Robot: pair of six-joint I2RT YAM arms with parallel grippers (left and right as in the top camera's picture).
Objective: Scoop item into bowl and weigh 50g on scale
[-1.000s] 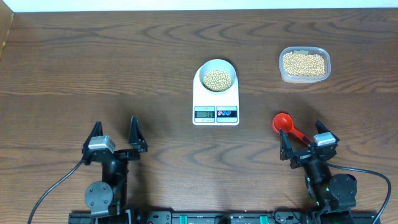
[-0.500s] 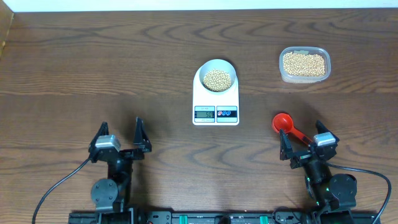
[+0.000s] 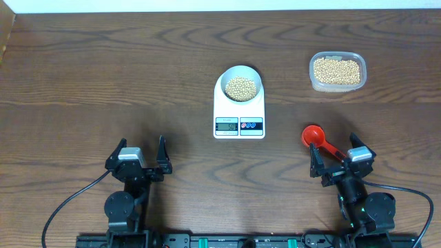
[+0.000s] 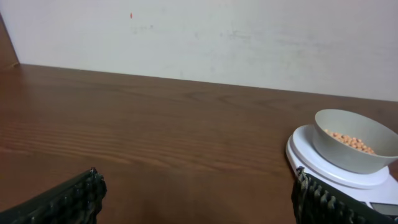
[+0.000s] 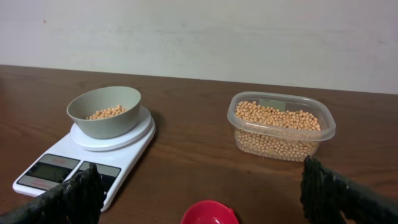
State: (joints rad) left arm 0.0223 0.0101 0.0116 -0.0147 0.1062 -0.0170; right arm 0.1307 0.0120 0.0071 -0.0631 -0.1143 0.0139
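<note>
Beans point(image 3: 240, 88) are what I'm weighing, and a shallow heap of them lies in the bowl point(image 3: 224, 77), which stands on the scale point(image 3: 239, 114) at mid-surface. Starting at the left, my left gripper point(image 3: 142, 145) hangs near the front edge of the surface point(image 3: 103, 69), spread wide and empty, well apart from everything. The scale's display point(image 3: 227, 125) shows digits too small for me to read in any view. Right of it the red scoop point(image 3: 313, 136) lies on the wood, its cup looking empty. Its handle runs back between the fingers of my right gripper point(image 3: 332, 146), which is also spread wide and pinching nothing. Farthest right, the clear tub point(image 3: 313, 81) holds the bulk supply. I judge the step in hand to be checking the reading. If it falls short, the next move calls for closing the right gripper on the handle, then carrying a small top-up from tub to bowl without nudging the scale.
</note>
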